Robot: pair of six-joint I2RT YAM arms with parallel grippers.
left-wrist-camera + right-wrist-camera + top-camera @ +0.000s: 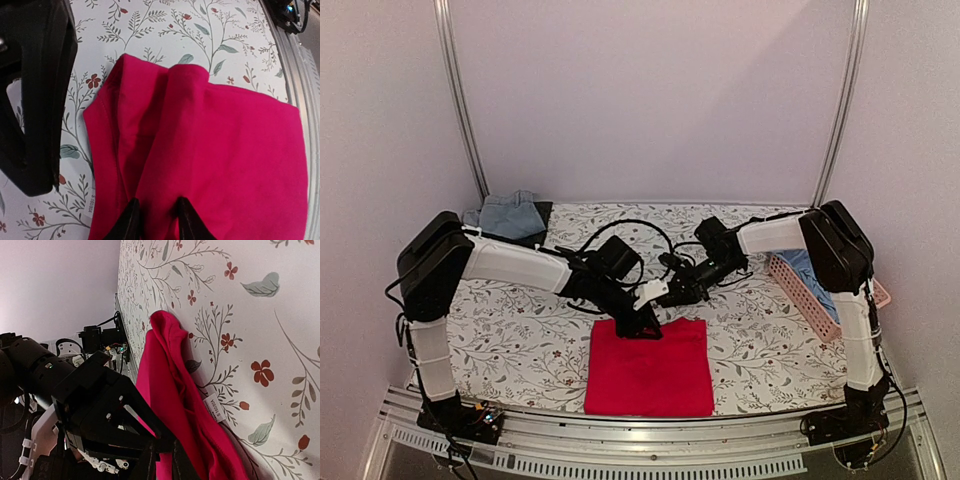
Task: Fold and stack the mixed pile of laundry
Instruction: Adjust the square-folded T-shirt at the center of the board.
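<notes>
I'm folding the red garment (648,370). The left end effector (157,220) pinches its ridge. The right end effector (164,462) is narrow, its grip unclear. Next, I open both.

walls (640,100): plain pale lilac | tablecloth (520,330): white, floral | metal posts (461,100): two, rear

The bottom edge of each wrist view shows the fingertips of the left gripper (157,225) and the right gripper (162,467), but any hold on the red garment (215,160) is unclear.
</notes>
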